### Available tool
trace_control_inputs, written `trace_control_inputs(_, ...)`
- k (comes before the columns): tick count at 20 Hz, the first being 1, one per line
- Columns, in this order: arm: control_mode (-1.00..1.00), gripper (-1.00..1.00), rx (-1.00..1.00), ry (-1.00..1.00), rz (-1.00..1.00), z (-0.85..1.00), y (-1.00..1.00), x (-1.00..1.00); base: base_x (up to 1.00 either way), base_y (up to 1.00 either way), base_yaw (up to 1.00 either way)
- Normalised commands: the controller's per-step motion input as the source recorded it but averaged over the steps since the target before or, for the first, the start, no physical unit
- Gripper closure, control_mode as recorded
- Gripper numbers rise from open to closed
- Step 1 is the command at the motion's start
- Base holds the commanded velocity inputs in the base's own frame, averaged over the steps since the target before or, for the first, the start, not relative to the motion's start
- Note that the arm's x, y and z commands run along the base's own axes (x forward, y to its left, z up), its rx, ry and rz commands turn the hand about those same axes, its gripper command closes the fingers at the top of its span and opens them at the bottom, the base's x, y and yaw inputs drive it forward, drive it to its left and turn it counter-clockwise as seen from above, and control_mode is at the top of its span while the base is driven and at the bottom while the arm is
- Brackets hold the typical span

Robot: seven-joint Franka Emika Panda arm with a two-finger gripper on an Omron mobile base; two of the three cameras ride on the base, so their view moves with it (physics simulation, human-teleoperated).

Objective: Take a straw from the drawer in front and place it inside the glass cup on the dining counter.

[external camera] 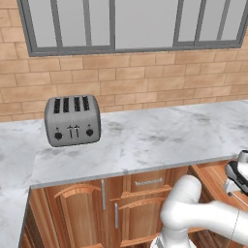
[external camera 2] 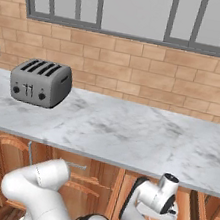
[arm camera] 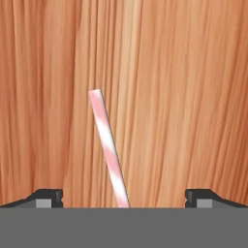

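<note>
The straw (arm camera: 109, 145), thin and pale pinkish-red, lies flat on the wooden floor of the drawer (arm camera: 184, 97). In the hand view it runs from upper left down towards the middle. My gripper (arm camera: 124, 198) is open and points down into the drawer. Its two dark fingertips (arm camera: 48, 197) stand wide apart, one on each side of the straw's near end, and neither touches it. My hand (external camera: 237, 177) hangs just below the worktop's front edge, and my hand (external camera 2: 162, 198) is right of centre there. The glass cup and the dining counter are out of view.
A grey four-slot toaster (external camera: 72, 120) stands on the long marble worktop (external camera: 160, 135) against the brick wall. Below the worktop are a shut small drawer with a horizontal handle (external camera: 148, 182) and cabinet doors (external camera: 80, 213) with vertical handles. My white arm (external camera 2: 43, 187) bends low in front of them.
</note>
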Motion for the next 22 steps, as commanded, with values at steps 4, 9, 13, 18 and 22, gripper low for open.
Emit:
trace_control_inputs(4,-1.00,-1.00,-0.01,0.06,0.00,-0.05,0.00,0.00,0.00,0.00,0.00)
trace_control_inputs(9,-1.00,-1.00,0.00,0.02,0.00,0.00,0.00,0.00,0.00,0.00,0.00)
trace_control_inputs(13,-1.00,-1.00,0.00,0.02,0.00,-0.02,0.00,0.00,0.00,0.00,0.00)
trace_control_inputs(18,-1.00,-1.00,0.00,0.02,0.00,-0.05,0.00,0.00,0.00,0.00,0.00)
trace_control_inputs(22,-1.00,-1.00,-0.01,0.03,0.00,-0.13,0.00,0.00,0.00,0.00,0.00)
